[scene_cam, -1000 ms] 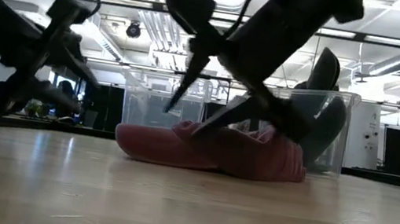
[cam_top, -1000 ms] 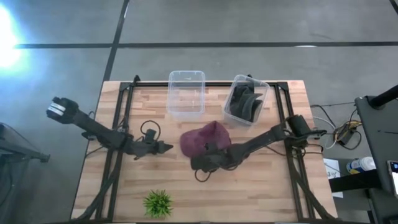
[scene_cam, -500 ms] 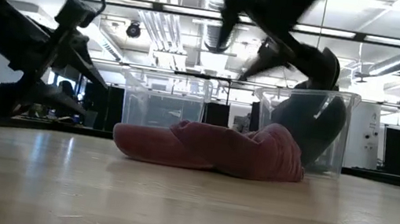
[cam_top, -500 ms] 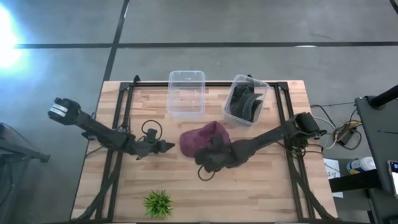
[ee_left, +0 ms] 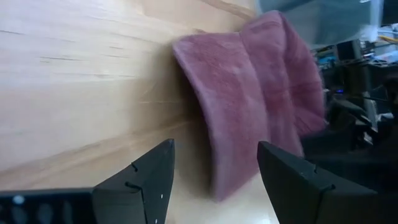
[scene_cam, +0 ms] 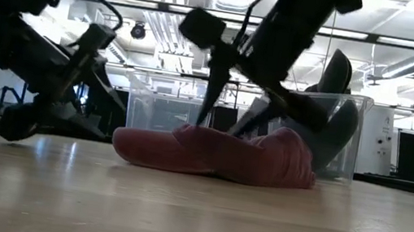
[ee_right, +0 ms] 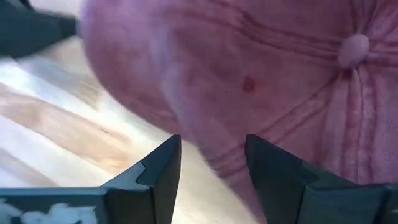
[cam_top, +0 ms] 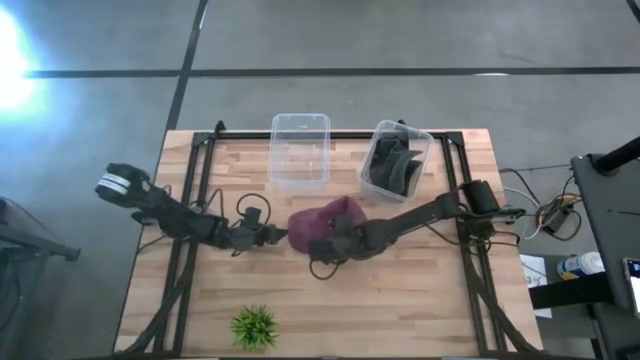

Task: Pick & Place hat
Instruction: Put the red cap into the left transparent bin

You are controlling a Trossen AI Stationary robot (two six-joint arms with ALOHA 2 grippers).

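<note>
A maroon cap lies flat on the wooden table, its brim toward the table's left and its crown with the top button toward the right. In the low view the cap rests on its underside. My left gripper is open and low over the table, just left of the brim edge, pointing at it with a gap between. My right gripper is open and stands over the cap's near side, fingers pointing down at the crown. My right gripper comes at the cap from above, slanting down, with its open fingertips at the height of the cap's top surface. I cannot tell whether they touch the cloth. My left gripper touches nothing.
An empty clear bin and a clear bin holding dark caps stand along the far edge behind the cap. A small green plant sits near the near edge. Bare wood lies in front of the cap.
My left gripper has moved toward the table's right, closing on the cap's brim. My right gripper rose off the cap, then came back down onto its top, a little farther toward the far edge. Both stayed open.
</note>
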